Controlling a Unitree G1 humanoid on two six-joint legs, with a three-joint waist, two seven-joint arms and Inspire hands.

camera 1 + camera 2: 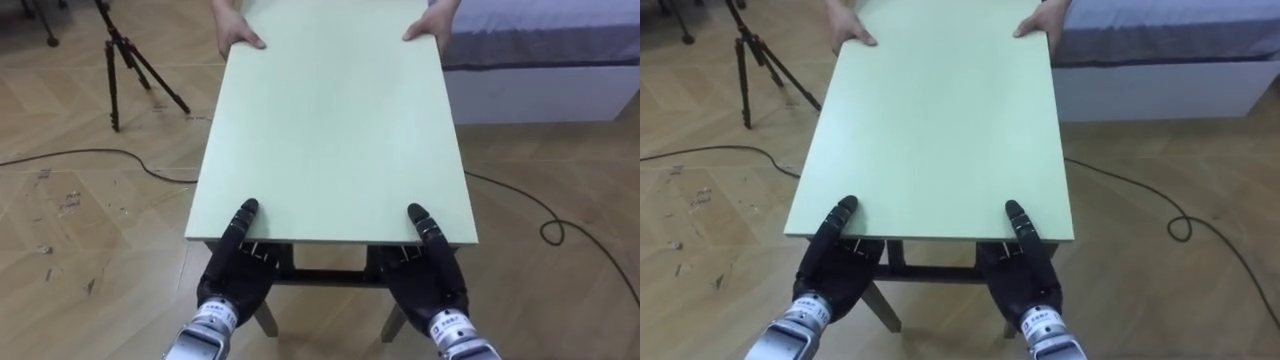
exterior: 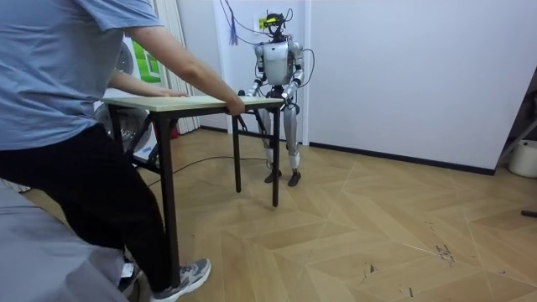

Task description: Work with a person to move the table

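**Table held at both short ends, long axis running 6 to 12 o'clock**

From my head cameras the pale green table (image 1: 330,130) stretches straight away from me, with one short edge at 6 o'clock and the other at 12. My left hand (image 1: 235,280) grips the near edge at 7 o'clock and my right hand (image 1: 425,280) grips it at 5 o'clock. Each has its thumb laid on top and its fingers closed under the tabletop.

At the far end a person's hand (image 1: 238,36) holds the corner at 11 o'clock, and the person's other hand (image 1: 432,26) holds the one at 1 o'clock.

A black tripod (image 1: 113,45) stands on the parquet floor (image 1: 80,260) at 10 o'clock, apart from the table. A bed (image 1: 540,40) with a grey cover sits at 2 o'clock, just beside the far right corner.

In the room view I stand by a white wall (image 2: 403,75).
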